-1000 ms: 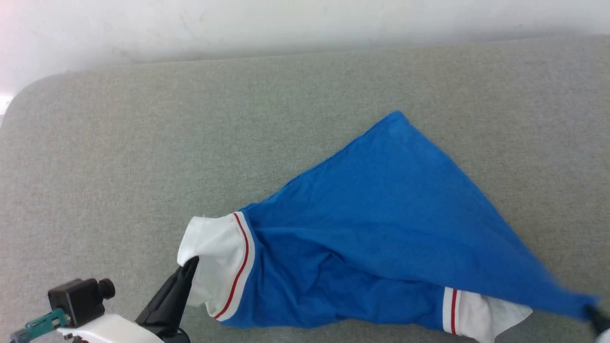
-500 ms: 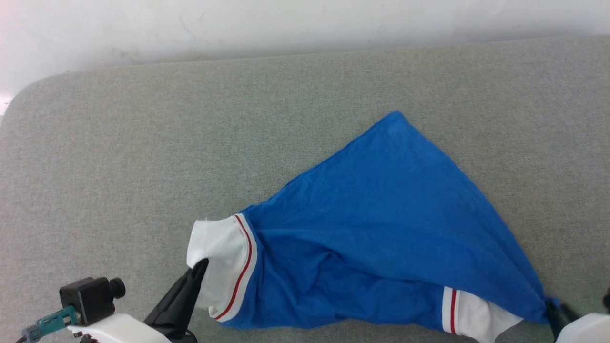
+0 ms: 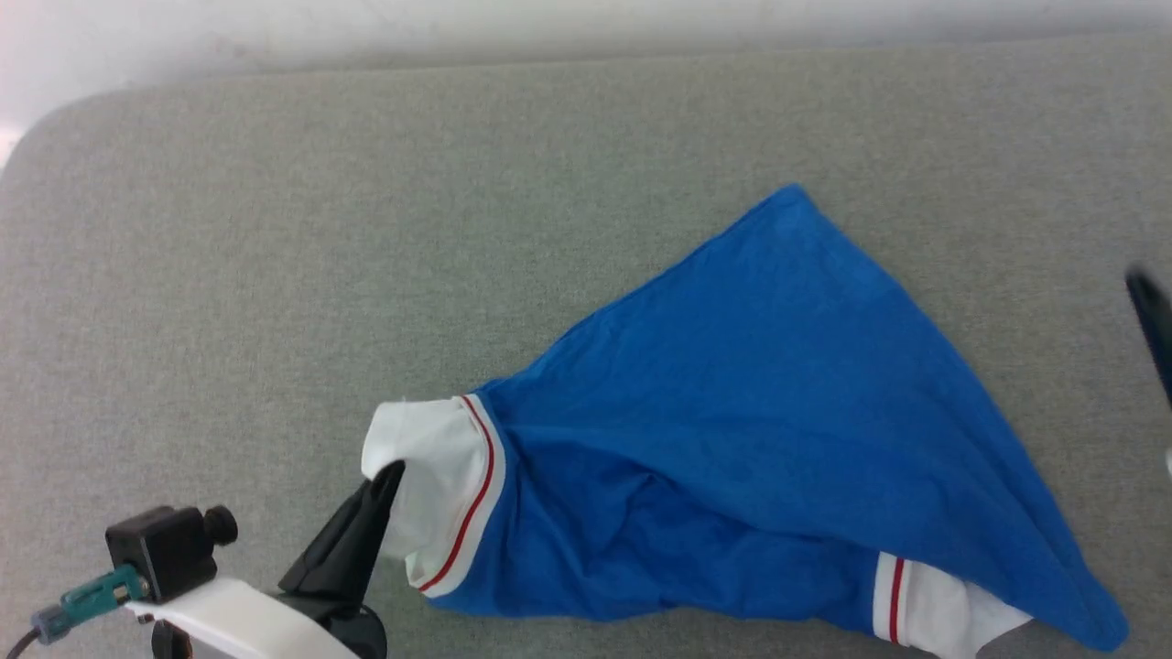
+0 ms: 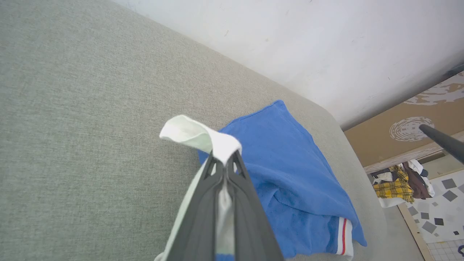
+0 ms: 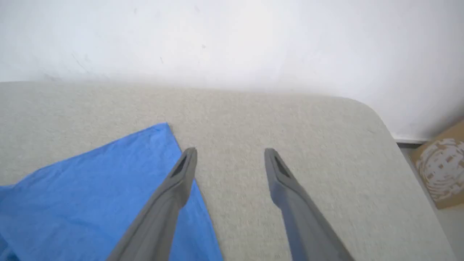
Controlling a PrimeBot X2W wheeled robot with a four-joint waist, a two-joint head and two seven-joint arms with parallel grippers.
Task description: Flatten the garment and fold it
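From my head, the royal-blue jersey T-shirt (image 3: 760,430) lies spread in a rough triangle across the centre and lower right of the frame on the grey padded surface (image 3: 275,275). Its white, red-striped sleeve (image 3: 430,467) sits at lower centre-left. My left pincer (image 3: 389,476) rises from the lower left, clamped onto that sleeve's edge. One blurred dark finger of my right pincer (image 3: 1152,320) shows at the right edge, apart from the cloth. Along my left wrist, the left pincer (image 4: 226,159) stands at bottom centre, its fingers pressed together on the white sleeve (image 4: 195,136), which curls over their tips. The blue body (image 4: 286,170) stretches to the lower right, and a heap of clothes (image 4: 398,185) lies on the floor at far right. Along my right wrist, the right pincer (image 5: 230,156) is spread wide with nothing between its fingers. It is above the grey surface, and the T-shirt (image 5: 90,188) fills the lower left, its edge running under my left-hand finger (image 5: 174,188). A cardboard box (image 5: 438,166) sits at the right edge.
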